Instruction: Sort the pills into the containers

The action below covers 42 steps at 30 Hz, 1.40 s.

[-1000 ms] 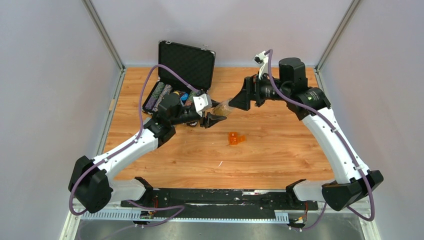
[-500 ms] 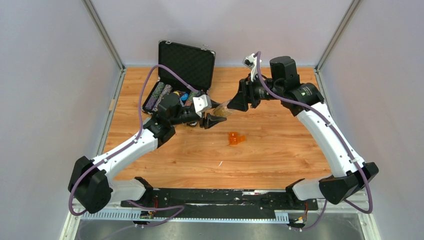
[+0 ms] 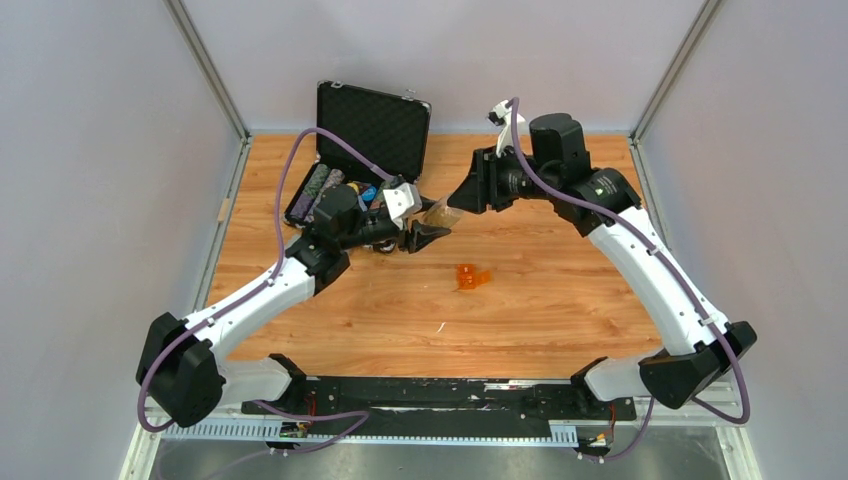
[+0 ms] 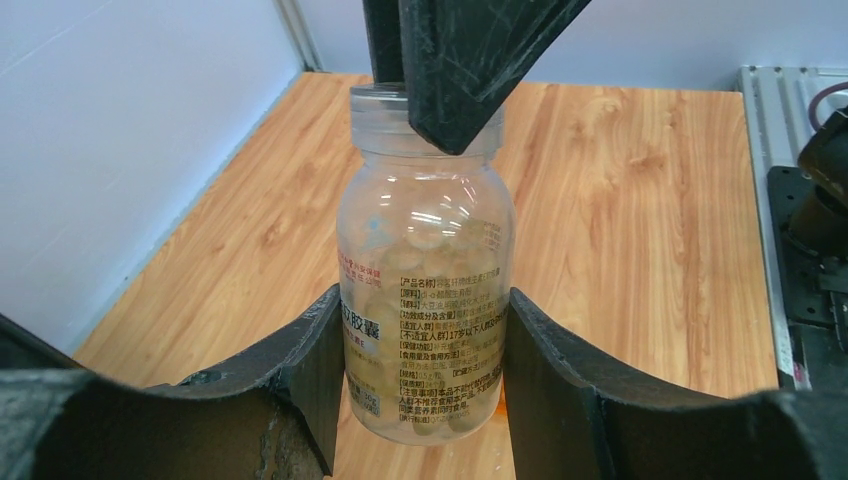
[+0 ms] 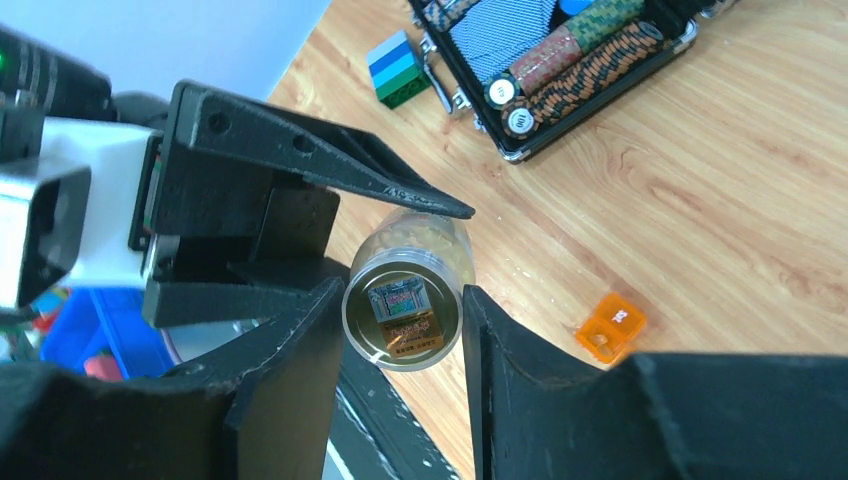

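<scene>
A clear pill bottle [image 3: 441, 213] full of pale capsules hangs sideways in the air between my two grippers. My left gripper [image 3: 436, 226] is shut on its body [image 4: 425, 270], with the jaws pressed on both sides of the label. My right gripper [image 3: 457, 204] is at the cap end. In the right wrist view its fingers [image 5: 310, 350] lie tight against both sides of the cap [image 5: 402, 322]. The tiny orange container [image 3: 470, 277] lies on the table below, also in the right wrist view [image 5: 610, 325]. No loose pills show.
An open black case [image 3: 370, 125] with striped chip rows [image 5: 560, 55] stands at the back left. A blue and green block [image 5: 398, 68] sits beside it. The wooden table [image 3: 560, 290] has grey walls on three sides. The arm bases line the near edge.
My right arm has moved left and turned, bringing its fingers onto the bottle's cap end. My left gripper has kept hold of the bottle and stayed almost still.
</scene>
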Each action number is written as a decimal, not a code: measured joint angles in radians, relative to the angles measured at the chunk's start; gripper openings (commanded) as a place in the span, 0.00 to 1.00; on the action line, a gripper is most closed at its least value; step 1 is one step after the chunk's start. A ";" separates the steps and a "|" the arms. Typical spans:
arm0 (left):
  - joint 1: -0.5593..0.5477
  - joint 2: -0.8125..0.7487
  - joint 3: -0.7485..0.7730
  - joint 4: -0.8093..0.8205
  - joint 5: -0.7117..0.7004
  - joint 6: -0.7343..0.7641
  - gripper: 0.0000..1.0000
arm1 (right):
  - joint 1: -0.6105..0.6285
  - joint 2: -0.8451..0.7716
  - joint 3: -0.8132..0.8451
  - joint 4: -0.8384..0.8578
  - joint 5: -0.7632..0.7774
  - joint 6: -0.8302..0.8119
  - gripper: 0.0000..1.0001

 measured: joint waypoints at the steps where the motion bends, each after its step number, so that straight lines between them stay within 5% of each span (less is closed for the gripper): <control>1: 0.002 0.000 0.000 0.000 -0.010 0.000 0.00 | 0.011 0.002 0.000 0.006 0.035 0.038 0.37; 6: 0.010 0.000 0.000 -0.009 -0.072 0.000 0.00 | 0.036 0.043 0.031 -0.002 0.180 0.295 0.41; 11: 0.014 0.005 0.000 -0.015 -0.119 0.005 0.00 | 0.039 0.099 0.076 -0.032 0.233 0.495 0.74; 19: -0.005 0.005 0.000 0.000 -0.114 0.022 0.00 | 0.012 0.080 0.063 0.002 0.198 0.490 0.91; 32: -0.004 0.005 0.008 -0.031 -0.002 0.026 0.00 | -0.085 -0.101 -0.108 0.069 -0.188 -0.071 0.90; 42: -0.005 0.005 0.019 -0.045 0.116 0.026 0.00 | -0.085 -0.106 -0.109 0.006 -0.259 -0.290 0.64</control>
